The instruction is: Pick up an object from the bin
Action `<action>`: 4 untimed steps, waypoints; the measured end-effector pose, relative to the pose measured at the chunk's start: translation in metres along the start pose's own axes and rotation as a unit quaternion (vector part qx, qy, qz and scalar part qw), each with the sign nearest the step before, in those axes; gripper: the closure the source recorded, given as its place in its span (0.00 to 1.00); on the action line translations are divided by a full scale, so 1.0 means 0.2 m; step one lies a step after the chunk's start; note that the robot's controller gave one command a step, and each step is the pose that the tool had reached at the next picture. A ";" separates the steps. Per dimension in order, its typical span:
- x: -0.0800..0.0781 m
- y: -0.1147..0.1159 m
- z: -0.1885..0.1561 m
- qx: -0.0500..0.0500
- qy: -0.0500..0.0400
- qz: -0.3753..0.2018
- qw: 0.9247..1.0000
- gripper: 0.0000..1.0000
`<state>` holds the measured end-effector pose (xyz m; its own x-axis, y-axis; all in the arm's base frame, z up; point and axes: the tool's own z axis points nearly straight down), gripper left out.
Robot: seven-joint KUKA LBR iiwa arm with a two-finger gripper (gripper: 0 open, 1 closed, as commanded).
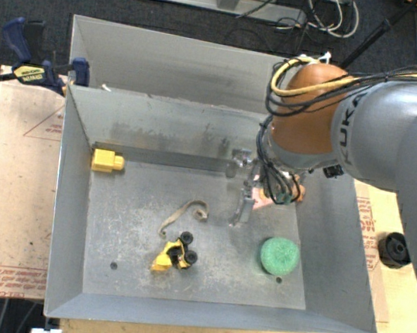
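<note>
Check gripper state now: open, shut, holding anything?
Gripper: cannot be told from this view. It hangs between the tan curled strip and the green round sponge.

A green ball (279,256) lies near the pincer (243,206), to its lower right. A tan band (185,215) lies near on its left, a yellow-and-black toy (174,256) lower left, a yellow block (106,161) well apart, far left. A black knob (394,250) sits far right.
</note>
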<state>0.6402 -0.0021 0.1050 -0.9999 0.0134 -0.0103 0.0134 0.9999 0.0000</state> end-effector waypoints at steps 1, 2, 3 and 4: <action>0.11 0.18 0.12 -0.001 0.007 0.002 1.000 0.00; 0.04 0.33 0.15 -0.001 0.003 -0.075 0.997 0.00; 0.29 0.34 0.16 -0.001 0.004 -0.035 0.999 0.00; 0.20 0.50 0.17 -0.002 0.003 -0.221 0.975 1.00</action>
<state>0.6010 0.0987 0.0707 -0.9083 -0.4182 -0.0050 -0.4182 0.9084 0.0003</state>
